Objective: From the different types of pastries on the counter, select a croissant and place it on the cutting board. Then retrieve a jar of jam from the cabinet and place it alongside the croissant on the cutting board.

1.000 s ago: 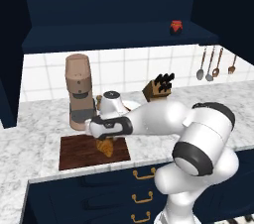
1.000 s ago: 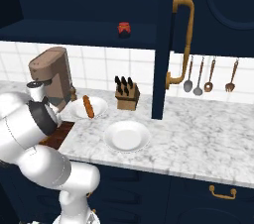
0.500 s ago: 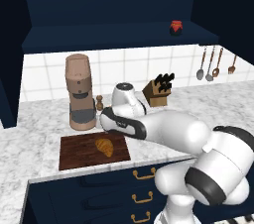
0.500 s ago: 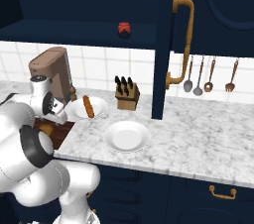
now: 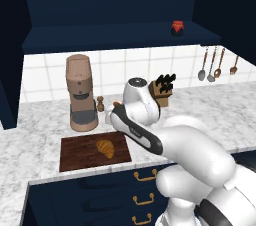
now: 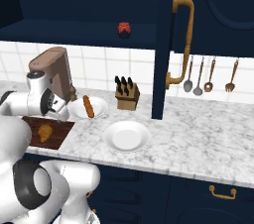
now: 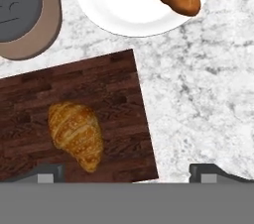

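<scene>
Already the croissant (image 7: pixel 76 134) lay flat on the cutting board (image 7: pixel 119 89), on the desk (image 7: pixel 208 99); above it the hand (image 7: pixel 126 171) hung open and empty. High on the cabinet shelf stood the jar of jam (image 6: pixel 124 29).

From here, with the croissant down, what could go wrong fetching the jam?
1. The jam jar sits high on the dark cabinet shelf; the open gripper must swing up past the knife block.
2. The croissant lies mid-board, but the cutting board leaves ample room for the jar.
3. The coffee machine crowds the board's back edge.
</scene>
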### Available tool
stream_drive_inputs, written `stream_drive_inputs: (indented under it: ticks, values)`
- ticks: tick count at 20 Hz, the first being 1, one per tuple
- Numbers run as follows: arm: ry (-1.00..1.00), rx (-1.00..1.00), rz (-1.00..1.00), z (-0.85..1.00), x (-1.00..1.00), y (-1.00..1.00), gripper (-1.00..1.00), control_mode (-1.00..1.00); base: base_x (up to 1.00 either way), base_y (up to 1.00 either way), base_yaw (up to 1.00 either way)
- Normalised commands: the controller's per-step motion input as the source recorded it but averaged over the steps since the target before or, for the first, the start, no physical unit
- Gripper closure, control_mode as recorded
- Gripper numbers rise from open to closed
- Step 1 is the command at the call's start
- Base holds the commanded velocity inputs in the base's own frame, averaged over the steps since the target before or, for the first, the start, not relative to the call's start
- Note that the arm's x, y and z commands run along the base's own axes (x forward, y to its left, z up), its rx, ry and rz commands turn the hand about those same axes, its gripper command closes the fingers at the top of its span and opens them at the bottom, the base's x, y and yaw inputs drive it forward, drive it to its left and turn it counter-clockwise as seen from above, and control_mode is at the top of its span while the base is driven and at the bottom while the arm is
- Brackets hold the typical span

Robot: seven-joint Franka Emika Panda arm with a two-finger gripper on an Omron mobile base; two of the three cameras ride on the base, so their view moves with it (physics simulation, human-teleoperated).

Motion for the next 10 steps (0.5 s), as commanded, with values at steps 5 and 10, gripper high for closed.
stream_drive_inputs:
  ticks: [5,10]
  values:
    - [-0.09,-0.01,-0.05,0.29,-0.22,-0.09,-1.0,-1.0,0.0,0.0,0.0]
    - [-0.07,-0.06,-0.05,0.29,-0.12,-0.43,-1.0,-1.0,0.0,0.0,0.0]
